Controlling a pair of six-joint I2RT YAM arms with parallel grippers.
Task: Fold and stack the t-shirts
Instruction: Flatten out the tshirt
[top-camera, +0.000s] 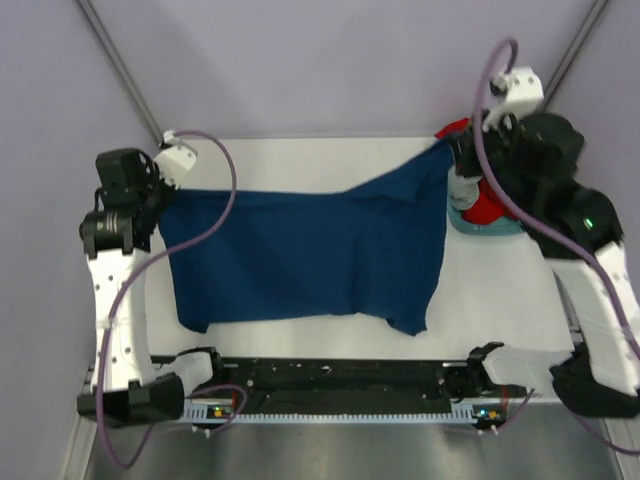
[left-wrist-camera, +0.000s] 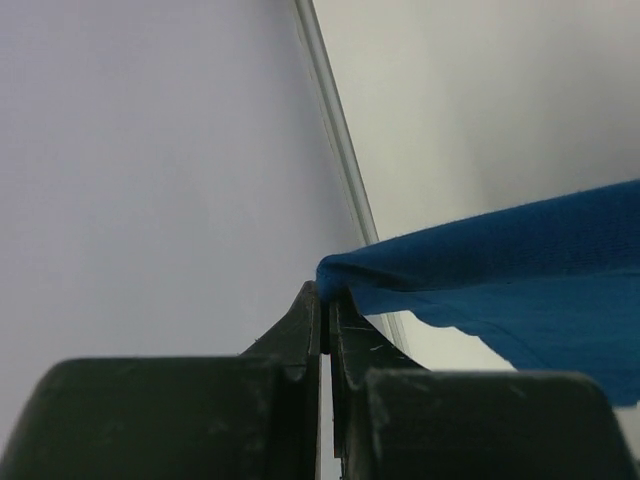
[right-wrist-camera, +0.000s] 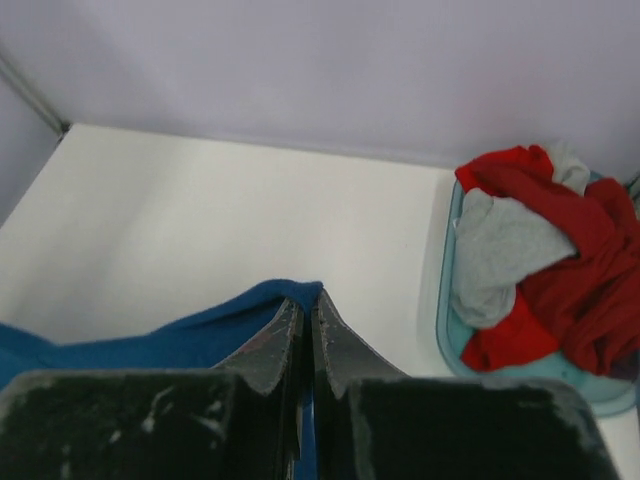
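A navy blue t-shirt (top-camera: 310, 255) hangs stretched between both arms above the white table (top-camera: 500, 310), its plain side up and its lower edge trailing toward the near side. My left gripper (top-camera: 160, 200) is shut on the shirt's left corner, and the left wrist view has blue cloth (left-wrist-camera: 500, 270) pinched at the fingertips (left-wrist-camera: 325, 300). At the upper right corner my right gripper (top-camera: 450, 150) is shut on the cloth too; the blue fabric (right-wrist-camera: 180, 335) wraps over its tips (right-wrist-camera: 308, 300). Red and grey t-shirts (right-wrist-camera: 540, 260) lie heaped in a basket.
The light blue plastic basket (right-wrist-camera: 450, 330) stands at the table's far right, behind the right arm (top-camera: 560, 190). Purple walls close the back and sides. The black rail (top-camera: 340, 385) with both arm bases runs along the near edge.
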